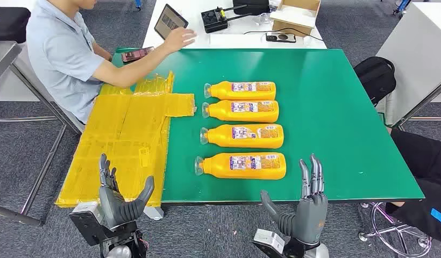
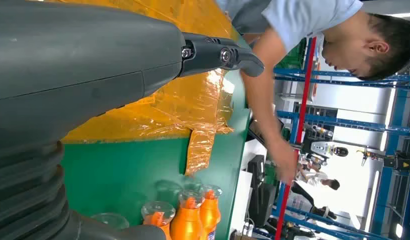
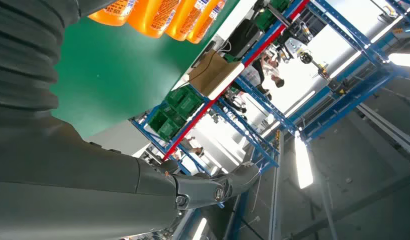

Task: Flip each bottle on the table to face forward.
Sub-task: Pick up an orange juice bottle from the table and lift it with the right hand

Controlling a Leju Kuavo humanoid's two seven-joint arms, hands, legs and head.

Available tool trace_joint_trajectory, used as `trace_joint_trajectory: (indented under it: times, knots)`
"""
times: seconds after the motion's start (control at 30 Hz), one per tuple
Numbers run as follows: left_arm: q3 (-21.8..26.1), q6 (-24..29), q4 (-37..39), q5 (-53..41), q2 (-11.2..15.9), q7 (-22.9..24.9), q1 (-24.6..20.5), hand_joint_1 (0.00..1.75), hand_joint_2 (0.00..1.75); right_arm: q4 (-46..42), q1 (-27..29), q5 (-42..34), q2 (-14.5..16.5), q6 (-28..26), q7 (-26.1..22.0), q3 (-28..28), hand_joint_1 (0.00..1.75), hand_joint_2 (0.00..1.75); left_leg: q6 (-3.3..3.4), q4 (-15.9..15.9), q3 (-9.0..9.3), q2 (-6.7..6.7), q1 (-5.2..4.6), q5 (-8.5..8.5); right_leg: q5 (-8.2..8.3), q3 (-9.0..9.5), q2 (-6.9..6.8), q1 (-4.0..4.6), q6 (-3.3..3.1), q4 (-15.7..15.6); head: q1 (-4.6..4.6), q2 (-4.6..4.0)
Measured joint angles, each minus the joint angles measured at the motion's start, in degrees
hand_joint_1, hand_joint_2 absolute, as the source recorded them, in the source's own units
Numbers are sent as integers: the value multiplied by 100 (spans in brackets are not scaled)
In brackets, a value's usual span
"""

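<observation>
Several orange bottles lie on their sides in a column on the green table (image 1: 336, 118), clear caps pointing left and labels up. The nearest bottle (image 1: 244, 165) lies close to the front edge, the farthest bottle (image 1: 242, 90) at the back. Their capped ends (image 2: 185, 212) appear in the left wrist view, their bodies (image 3: 158, 15) in the right wrist view. My left hand (image 1: 119, 196) is raised in front of the table's front left, fingers spread, holding nothing. My right hand (image 1: 307, 204) stands upright just before the front edge, right of the nearest bottle, fingers apart and empty.
A crinkled yellow sheet (image 1: 127, 140) covers the table's left side. A person in a light blue shirt (image 1: 62, 54) sits at the far left, one arm reaching to a tablet (image 1: 170, 20) on the white table behind. A black bag (image 1: 377, 75) sits at the right.
</observation>
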Motion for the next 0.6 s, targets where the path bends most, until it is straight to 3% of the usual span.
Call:
trace_joint_trajectory:
  times: [0.6]
  knots:
    - [2, -4, -4, -65, 3, -2, 1, 0, 175, 160, -27, 303, -2, 0, 0, -6, 0, 175, 0, 0, 0, 0, 0, 0, 0, 1, 0, 0, 0, 0, 0, 0]
